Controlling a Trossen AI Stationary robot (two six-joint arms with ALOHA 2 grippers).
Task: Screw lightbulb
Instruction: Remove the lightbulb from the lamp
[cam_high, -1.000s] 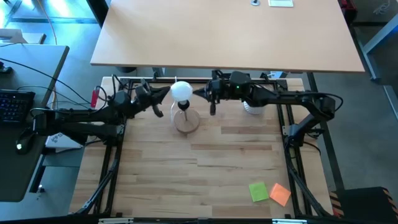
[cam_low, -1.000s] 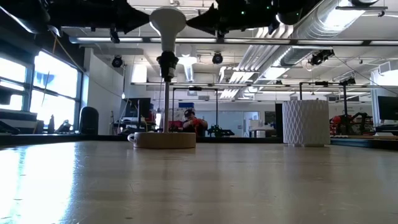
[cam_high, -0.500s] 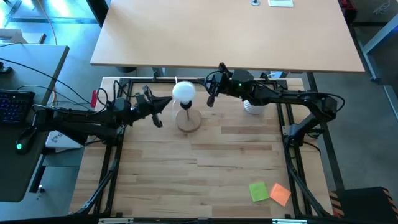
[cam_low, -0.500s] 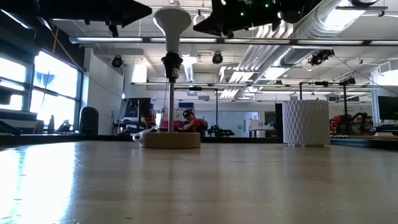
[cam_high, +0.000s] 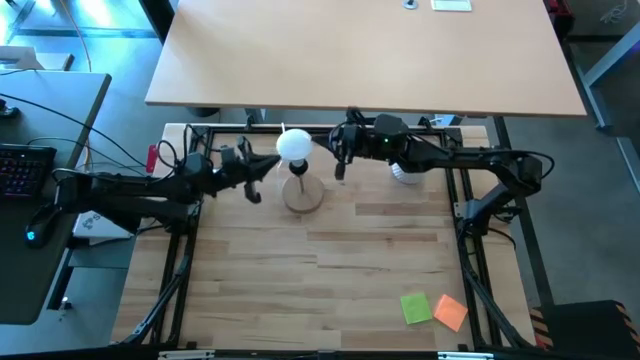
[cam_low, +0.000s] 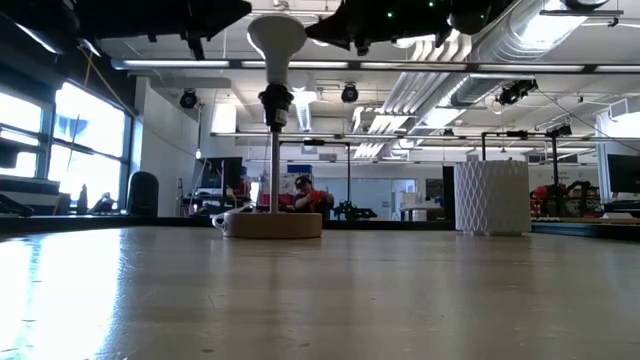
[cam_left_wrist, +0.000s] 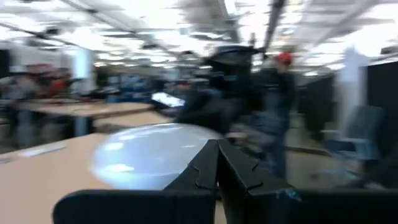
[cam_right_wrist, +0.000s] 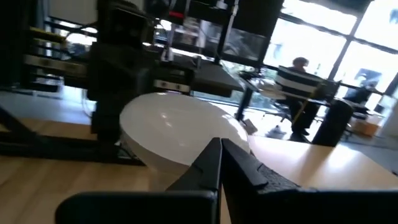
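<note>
**Bulb seated atop lamp as both arms flank it**

The small matte white lightbulb (cam_high: 292, 146) stands globe-up in the black socket (cam_low: 274, 103) of a round wooden lamp base (cam_high: 301, 194), near the far edge of the light plank table (cam_high: 330, 270). Seen level from the tabletop, the bulb's narrow end sits in the socket at the top of a thin upright stem rising from the base.

The left gripper (cam_high: 276, 164) points at the bulb from the left side, its jaws clenched together on nothing, their tips against the globe. The right gripper (cam_high: 340, 150) sits on the opposite side, its jaws likewise pressed closed and empty, their tips touching the bulb. Each wrist camera looks past its own closed fingers (cam_left_wrist: 217, 168) at the white globe close ahead.

A ribbed white cup (cam_low: 491, 197) stands to the right behind the right arm. A green sticky note (cam_high: 416, 308) and an orange one (cam_high: 451, 312) lie at the table's near right corner.
</note>
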